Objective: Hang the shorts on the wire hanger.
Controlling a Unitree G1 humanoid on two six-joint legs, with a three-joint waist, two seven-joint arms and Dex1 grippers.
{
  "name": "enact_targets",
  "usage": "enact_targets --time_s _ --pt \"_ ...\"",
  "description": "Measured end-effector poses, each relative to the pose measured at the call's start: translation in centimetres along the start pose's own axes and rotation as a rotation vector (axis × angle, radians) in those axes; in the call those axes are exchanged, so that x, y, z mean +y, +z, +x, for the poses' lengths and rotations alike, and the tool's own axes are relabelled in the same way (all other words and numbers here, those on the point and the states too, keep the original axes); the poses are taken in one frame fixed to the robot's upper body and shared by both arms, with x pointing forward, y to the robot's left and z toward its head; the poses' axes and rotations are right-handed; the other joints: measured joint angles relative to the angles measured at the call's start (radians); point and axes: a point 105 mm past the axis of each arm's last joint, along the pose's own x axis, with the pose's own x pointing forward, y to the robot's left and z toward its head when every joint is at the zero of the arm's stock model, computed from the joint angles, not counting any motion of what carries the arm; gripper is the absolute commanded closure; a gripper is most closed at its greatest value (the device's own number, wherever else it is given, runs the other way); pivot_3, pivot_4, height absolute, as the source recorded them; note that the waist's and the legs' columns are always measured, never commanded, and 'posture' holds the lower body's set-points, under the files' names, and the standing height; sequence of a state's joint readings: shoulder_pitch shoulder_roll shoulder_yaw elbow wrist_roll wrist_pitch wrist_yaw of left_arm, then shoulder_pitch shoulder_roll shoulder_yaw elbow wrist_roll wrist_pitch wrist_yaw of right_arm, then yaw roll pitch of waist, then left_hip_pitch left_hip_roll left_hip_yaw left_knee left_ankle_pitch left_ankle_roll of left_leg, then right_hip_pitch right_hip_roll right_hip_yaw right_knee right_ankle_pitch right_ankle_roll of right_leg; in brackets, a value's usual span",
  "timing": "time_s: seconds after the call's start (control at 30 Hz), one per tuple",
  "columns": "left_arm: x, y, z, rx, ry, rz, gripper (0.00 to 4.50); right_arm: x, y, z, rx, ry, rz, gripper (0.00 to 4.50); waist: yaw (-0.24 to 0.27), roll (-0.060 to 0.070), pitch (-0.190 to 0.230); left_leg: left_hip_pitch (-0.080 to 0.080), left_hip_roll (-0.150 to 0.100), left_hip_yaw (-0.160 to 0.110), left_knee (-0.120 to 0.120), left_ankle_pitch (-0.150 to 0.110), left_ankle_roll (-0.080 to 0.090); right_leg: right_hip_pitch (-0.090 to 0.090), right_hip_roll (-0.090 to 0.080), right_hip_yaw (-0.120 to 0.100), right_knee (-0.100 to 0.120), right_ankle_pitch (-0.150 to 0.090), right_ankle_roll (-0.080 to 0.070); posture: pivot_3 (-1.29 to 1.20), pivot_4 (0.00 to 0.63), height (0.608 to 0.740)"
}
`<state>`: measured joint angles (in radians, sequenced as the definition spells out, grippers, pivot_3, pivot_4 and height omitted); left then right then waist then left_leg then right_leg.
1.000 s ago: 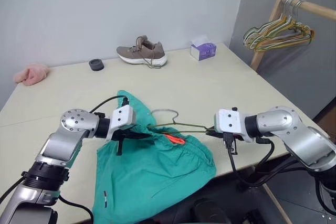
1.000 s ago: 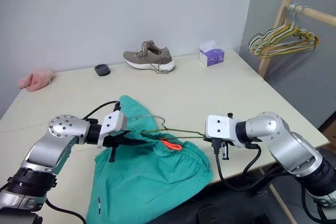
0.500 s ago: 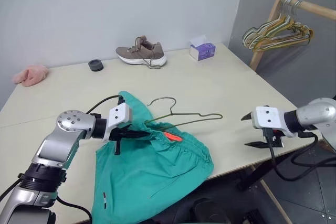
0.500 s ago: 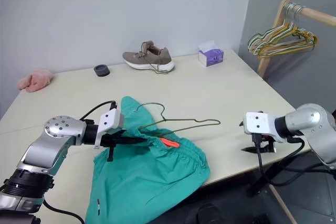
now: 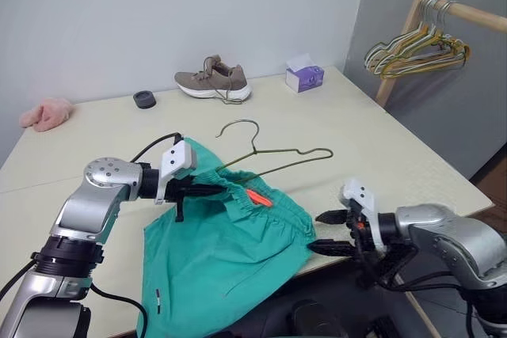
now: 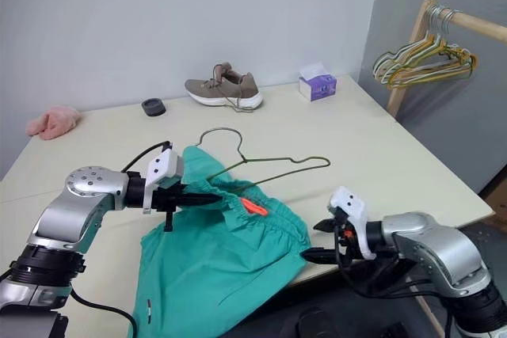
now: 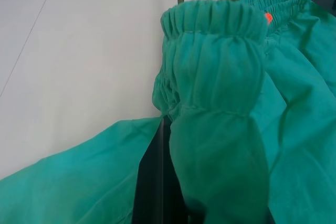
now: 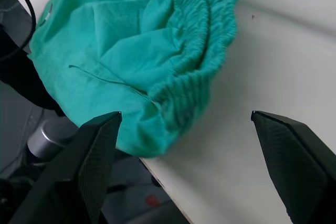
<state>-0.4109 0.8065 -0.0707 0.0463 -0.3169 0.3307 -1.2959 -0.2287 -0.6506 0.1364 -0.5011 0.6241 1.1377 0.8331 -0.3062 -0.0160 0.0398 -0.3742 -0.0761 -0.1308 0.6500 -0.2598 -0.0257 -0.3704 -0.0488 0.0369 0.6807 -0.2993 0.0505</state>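
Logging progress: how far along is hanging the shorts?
Partly done: one end of the thin olive-green wire hanger is tucked into the teal-green fabric shorts. The left hand pinches the gathered waistband. The right hand is open at the table edge. Left: working the waistband over the exposed end.

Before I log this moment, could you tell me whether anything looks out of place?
Yes: the shorts droop over the table's near edge, and the wire hanger sits only partly in the waistband, which the left gripper pinches; the right gripper is open.
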Motion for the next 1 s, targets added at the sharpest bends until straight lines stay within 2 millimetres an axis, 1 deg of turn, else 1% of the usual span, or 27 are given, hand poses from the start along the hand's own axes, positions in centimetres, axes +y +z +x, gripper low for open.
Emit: enact_targets --time_s 0.07,0.1,0.13,0.3,0.33,0.37,0.47,0.5,0.57,0.67,0.77,0.87,0.9,1.0 --pt "0.1 0.2 0.0 -0.002 0.002 0.007 4.5 0.8 0.2 0.9 -0.01 0.041 0.041 0.29 0.0 0.0 0.0 0.0 0.0 0.0 0.0 0.0 0.0 0.0 0.0 0.0 0.0 0.0 0.0 -0.34 0.0 0.74" --pt "0.2 0.2 -0.1 -0.004 0.007 0.009 4.5 0.8 0.2 1.2 -0.008 0.038 0.052 0.66 0.001 0.0 0.0 0.0 0.0 0.0 0.0 0.0 0.0 0.0 0.0 0.0 0.0 0.0 0.0 -0.33 0.0 0.74" --pt "0.3 0.3 -0.1 -0.005 0.014 0.01 4.5 0.8 0.2 1.3 -0.005 0.029 0.056 0.86 0.001 0.0 0.0 0.0 0.0 0.0 0.0 0.0 0.0 0.0 0.0 0.0 0.0 0.0 0.0 -0.33 0.0 0.74" --pt "1.1 0.7 -0.9 -0.027 0.088 0.014 4.5 0.0 -0.3 1.9 0.014 -0.05 0.062 2.61 0.003 0.0 0.0 0.0 0.0 0.0 0.0 0.0 0.0 0.0 0.0 0.0 0.0 0.0 0.0 -0.33 0.0 0.74" --pt "1.2 0.8 -1.1 -0.036 0.099 0.008 4.5 -0.3 -0.3 2.0 0.01 -0.068 0.058 3.05 0.003 0.0 0.0 0.0 0.0 0.0 0.0 0.0 0.0 -0.001 0.0 0.0 0.0 0.0 0.001 -0.33 0.0 0.74" --pt "1.3 0.7 -1.3 -0.044 0.112 -0.003 4.5 -0.5 -0.3 2.0 0.004 -0.085 0.055 3.32 0.002 0.0 0.0 0.0 0.0 0.0 0.0 0.0 0.0 -0.001 0.0 0.0 0.0 0.0 0.001 -0.33 0.0 0.74" --pt "1.0 0.1 -1.6 -0.057 0.139 -0.051 4.5 -1.4 0.0 2.1 -0.024 -0.139 0.049 4.38 0.002 0.0 0.0 0.0 0.0 0.0 0.0 0.0 0.0 -0.001 0.0 0.001 0.0 0.0 0.001 -0.32 0.0 0.74" --pt "0.8 0.0 -1.6 -0.065 0.143 -0.07 4.5 -1.8 0.1 2.1 -0.034 -0.157 0.049 4.45 0.002 0.0 0.0 0.0 0.0 0.0 0.0 0.0 0.0 -0.001 0.0 0.001 0.0 0.0 0.0 -0.32 0.0 0.74" --pt "0.5 0.0 -1.7 -0.085 0.149 -0.106 4.5 -2.7 0.5 2.0 -0.058 -0.195 0.056 4.45 0.004 0.0 0.0 0.0 0.0 0.0 0.0 0.0 0.0 -0.001 0.0 0.001 0.0 0.001 0.001 -0.31 0.0 0.74" --pt "0.1 0.4 -2.0 -0.123 0.154 -0.153 4.5 -4.2 1.9 1.4 -0.107 -0.247 0.054 4.45 0.004 0.0 0.0 0.0 0.0 0.0 0.0 0.0 0.0 -0.001 0.0 0.001 0.0 0.001 0.001 -0.31 0.0 0.74" --pt "-0.6 0.9 -2.4 -0.165 0.142 -0.211 4.5 -5.8 3.1 0.4 -0.15 -0.302 0.06 4.45 0.004 0.001 0.0 0.0 0.0 0.0 -0.001 0.0 0.0 0.0 0.001 0.001 0.0 0.001 0.001 -0.3 0.0 0.74" --pt "-1.7 0.9 -2.9 -0.175 0.091 -0.287 4.5 -7.3 3.7 -0.8 -0.167 -0.337 0.086 4.45 0.004 0.001 0.0 0.0 0.0 0.0 -0.001 0.0 0.0 -0.001 0.001 0.001 0.001 0.002 -0.001 -0.3 0.0 0.74" --pt "-2.0 0.9 -3.1 -0.173 0.071 -0.303 4.5 -7.6 3.8 -1.2 -0.168 -0.348 0.089 4.45 0.004 0.001 0.0 0.0 0.0 0.0 -0.001 0.0 0.0 -0.001 0.001 0.001 0.001 0.003 -0.004 -0.3 0.0 0.74" --pt "-3.0 1.2 -4.0 -0.165 0.002 -0.353 4.5 -8.6 4.3 -2.7 -0.174 -0.364 0.101 4.45 0.005 0.001 0.0 0.0 0.0 0.0 -0.002 0.0 0.0 -0.001 0.001 0.001 0.001 0.003 -0.004 -0.3 0.0 0.74"
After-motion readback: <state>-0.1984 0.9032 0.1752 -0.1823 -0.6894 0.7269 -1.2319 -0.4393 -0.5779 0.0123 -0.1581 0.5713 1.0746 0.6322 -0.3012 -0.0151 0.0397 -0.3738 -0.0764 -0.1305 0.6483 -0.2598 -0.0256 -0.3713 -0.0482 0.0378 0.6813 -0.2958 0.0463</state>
